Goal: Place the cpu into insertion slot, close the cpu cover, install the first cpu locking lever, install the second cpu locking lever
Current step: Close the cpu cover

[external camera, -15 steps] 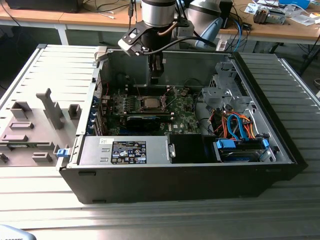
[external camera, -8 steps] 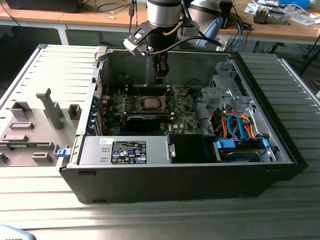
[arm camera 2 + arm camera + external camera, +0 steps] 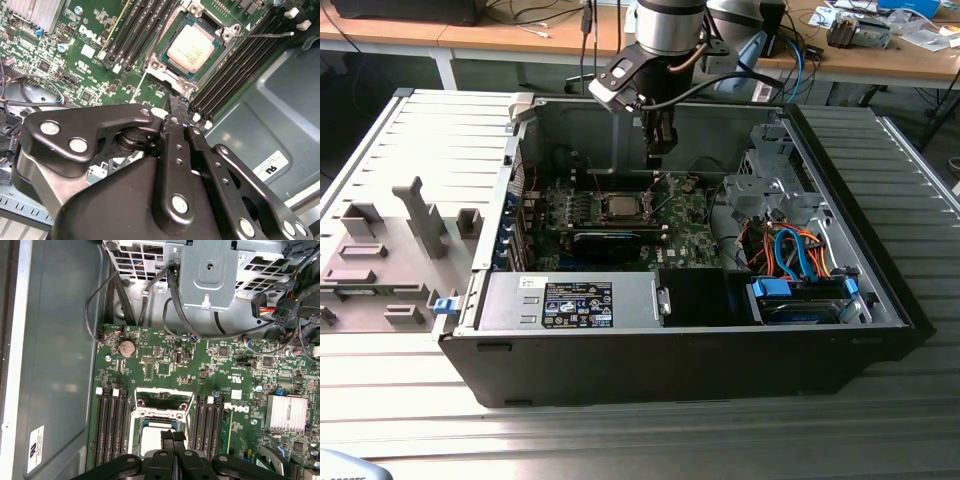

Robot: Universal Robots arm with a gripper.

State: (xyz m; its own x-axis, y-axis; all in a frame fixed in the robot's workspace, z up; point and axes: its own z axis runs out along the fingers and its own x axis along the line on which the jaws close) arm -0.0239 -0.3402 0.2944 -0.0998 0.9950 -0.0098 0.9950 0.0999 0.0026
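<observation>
While clear of the insertion slot (image 3: pixel 169 66) rim, fingers (image 3: pixel 167 440) together above the cpu (image 3: pixel 192 46).

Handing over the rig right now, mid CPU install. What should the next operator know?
Pincer: shut, empty, hovers over the board near the slot.
Cpu: sits in the slot, silvery top up.
Cover: looks still open, raised beside the cpu; not certain.
Done: cpu placed.
Left: a thin lever juts out free beside the slot, so the levers look unlatched; check the cover.
</observation>
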